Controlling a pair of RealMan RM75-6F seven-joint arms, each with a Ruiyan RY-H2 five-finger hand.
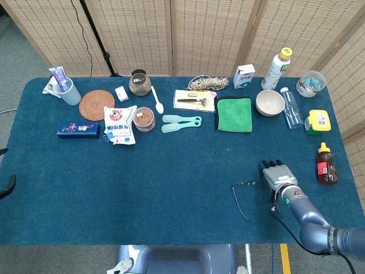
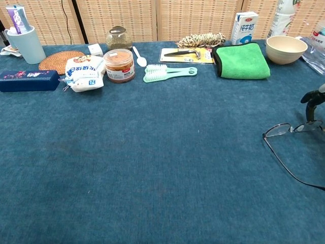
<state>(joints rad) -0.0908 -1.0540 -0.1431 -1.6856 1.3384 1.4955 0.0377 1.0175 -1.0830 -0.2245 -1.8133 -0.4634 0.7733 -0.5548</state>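
Note:
My right hand (image 1: 278,176) hovers low over the blue table (image 1: 171,182) near its front right corner, fingers curled downward. Thin wire-framed eyeglasses (image 1: 246,189) lie just left of it, and the hand grips the right end of their front. In the chest view only a dark fingertip (image 2: 310,104) shows at the right edge, touching the eyeglasses (image 2: 284,131) at the rim of one lens. One temple arm trails toward the table's front. My left hand shows only as dark fingertips at the left edge of the head view.
A honey bottle (image 1: 325,164) stands right of the hand and a yellow box (image 1: 317,121) beyond it. Farther back are a green cloth (image 1: 234,114), bowl (image 1: 270,103), water bottle (image 1: 291,107), brush (image 1: 180,122), jar (image 1: 144,119) and snack bag (image 1: 120,124).

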